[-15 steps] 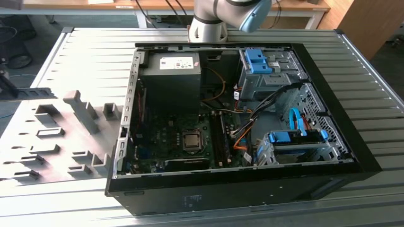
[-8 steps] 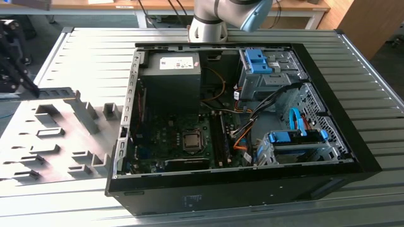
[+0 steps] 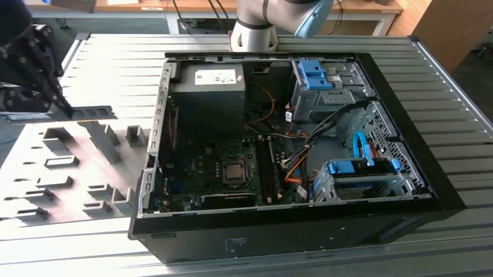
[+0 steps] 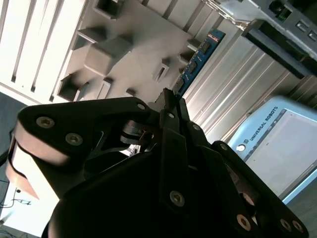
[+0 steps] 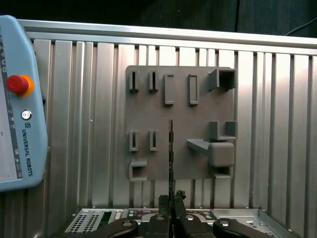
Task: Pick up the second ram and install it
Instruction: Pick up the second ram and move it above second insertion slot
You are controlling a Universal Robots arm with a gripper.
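The second ram [image 3: 91, 112] is a thin dark stick held level in the air at the exterior view's left, over the far edge of the grey slotted holder plate [image 3: 54, 173]. My gripper [image 3: 63, 108] is shut on it near its middle. In the second wrist view the ram [image 4: 202, 57] shows its blue face with chips, sticking out past the gripper [image 4: 171, 99]. The first wrist view has the ram [image 5: 171, 148] edge-on as a thin line running from the gripper [image 5: 171, 199] across the holder plate [image 5: 148, 99].
The open computer case [image 3: 416, 173] lies on the ribbed metal table, its long memory slots [image 3: 268, 167] beside the processor socket [image 3: 233, 171]. Cables and blue drive brackets [image 3: 312, 75] crowd the case's right side. A teach pendant [image 5: 20, 99] lies next to the holder plate.
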